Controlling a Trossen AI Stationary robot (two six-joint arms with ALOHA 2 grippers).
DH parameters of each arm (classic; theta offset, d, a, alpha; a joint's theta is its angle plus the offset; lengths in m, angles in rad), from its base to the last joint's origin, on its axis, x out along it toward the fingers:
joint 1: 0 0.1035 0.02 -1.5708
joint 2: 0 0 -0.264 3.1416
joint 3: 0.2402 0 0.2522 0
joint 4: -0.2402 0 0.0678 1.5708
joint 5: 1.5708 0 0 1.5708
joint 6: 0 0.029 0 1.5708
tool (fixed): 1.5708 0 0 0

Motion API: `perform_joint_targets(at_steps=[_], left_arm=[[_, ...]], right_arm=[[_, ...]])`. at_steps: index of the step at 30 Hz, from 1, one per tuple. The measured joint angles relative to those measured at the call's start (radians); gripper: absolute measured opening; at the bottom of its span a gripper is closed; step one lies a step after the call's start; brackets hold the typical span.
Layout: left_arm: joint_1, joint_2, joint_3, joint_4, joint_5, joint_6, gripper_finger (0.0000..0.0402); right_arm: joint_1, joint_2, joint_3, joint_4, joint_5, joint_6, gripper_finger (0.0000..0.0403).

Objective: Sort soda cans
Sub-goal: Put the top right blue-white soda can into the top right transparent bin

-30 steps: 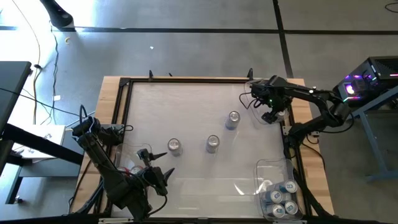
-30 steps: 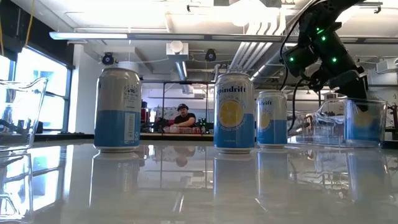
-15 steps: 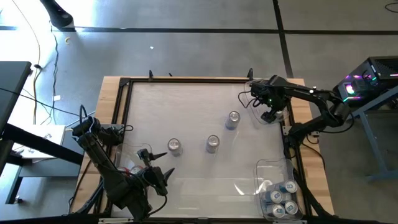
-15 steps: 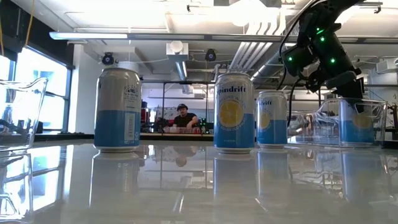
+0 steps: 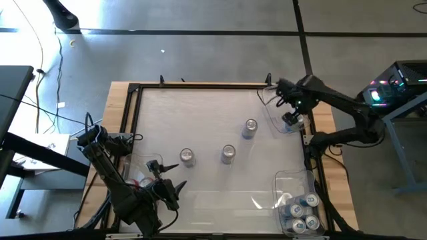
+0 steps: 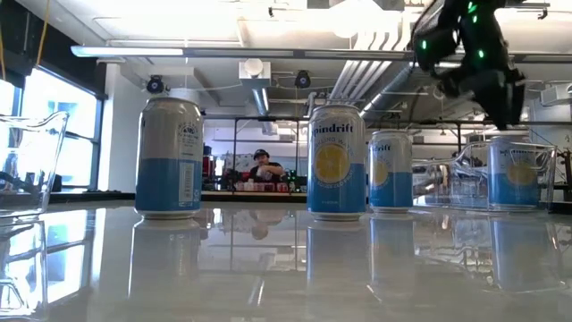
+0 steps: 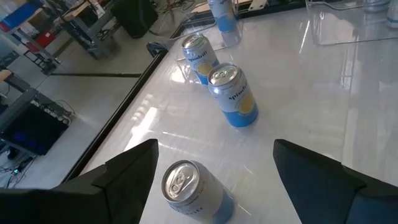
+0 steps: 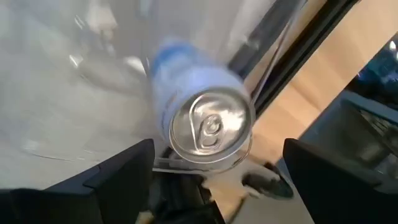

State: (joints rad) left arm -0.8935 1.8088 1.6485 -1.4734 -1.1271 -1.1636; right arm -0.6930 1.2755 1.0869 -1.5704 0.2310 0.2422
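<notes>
Looking straight down in the high view, the table (image 5: 200, 100) carries three soda cans in its middle: one (image 5: 187, 157) toward the left, one (image 5: 228, 154) central, one (image 5: 249, 128) farther back and right. The right gripper (image 5: 288, 107) hangs over a clear bin (image 5: 275, 115) at the right edge near the far corner, jaws spread and holding nothing, with a can (image 5: 293, 120) standing in that bin below it. Another clear bin (image 5: 285, 183) at the near right corner holds several cans (image 5: 302, 213). The left gripper (image 5: 175, 189) waits by the near left corner, jaws released and empty.

In the low view, three silver-blue cans (image 6: 169, 157) (image 6: 336, 161) (image 6: 391, 171) stand upright in a row, and a fourth (image 6: 513, 172) stands inside the bin at the right, beneath the raised right gripper (image 6: 500, 94). A person (image 6: 259, 167) sits in the room behind.

In the left wrist view, the spread fingers (image 7: 134, 171) frame a can (image 7: 193, 190), with two more (image 7: 235, 95) (image 7: 199, 57) beyond.

In the right wrist view, a can top (image 8: 210, 129) lies between the parted fingers (image 8: 124, 171), apart from them.
</notes>
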Motion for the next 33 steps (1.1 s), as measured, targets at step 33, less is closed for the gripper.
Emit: perform_joint_targets(at_steps=[33], left_arm=[[-0.043,-0.042,-0.143,-0.098,0.042,-0.275,0.0314]], right_arm=[[0.555,0.141,0.028,0.790,0.072,0.183,0.0350]])
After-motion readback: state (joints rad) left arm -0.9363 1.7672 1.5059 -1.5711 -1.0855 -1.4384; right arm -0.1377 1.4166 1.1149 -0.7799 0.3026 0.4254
